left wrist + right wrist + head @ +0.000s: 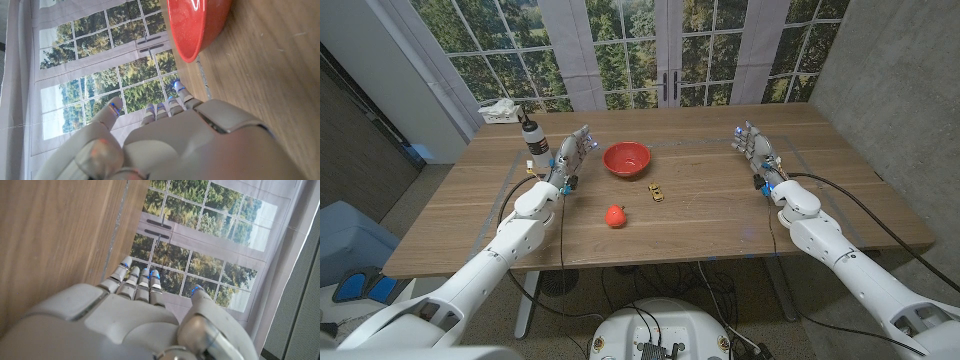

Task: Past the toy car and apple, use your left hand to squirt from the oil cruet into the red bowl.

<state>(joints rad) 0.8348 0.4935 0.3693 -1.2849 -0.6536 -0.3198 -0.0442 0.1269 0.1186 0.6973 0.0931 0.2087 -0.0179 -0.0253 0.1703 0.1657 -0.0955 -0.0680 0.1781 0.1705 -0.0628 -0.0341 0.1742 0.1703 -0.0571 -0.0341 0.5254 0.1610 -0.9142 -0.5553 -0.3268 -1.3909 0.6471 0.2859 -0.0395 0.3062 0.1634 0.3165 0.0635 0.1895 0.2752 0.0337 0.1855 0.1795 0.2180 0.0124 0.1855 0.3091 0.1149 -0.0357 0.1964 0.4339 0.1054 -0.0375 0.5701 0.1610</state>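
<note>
The oil cruet (532, 139) stood on the tabletop (720, 215) just left of the left hand (572, 155), whose fingers were spread and held nothing. Reaching sideways risked toppling it. The red bowl (626, 158) sat close by; the right hand (757, 150) waited, fingers apart.

Desk (720, 210): wood, visible grain, matt to low-sheen finish. Red bowl (626, 158): smooth, glossy, with bright highlights on its wall in the left wrist view. Apple (615, 216): smooth red skin. Left robot hand (572, 155) and right robot hand (755, 148): smooth, matt, pale shells, plastic in appearance. Oil cruet (534, 141): pale body, dark cap; material indeterminate.
</note>
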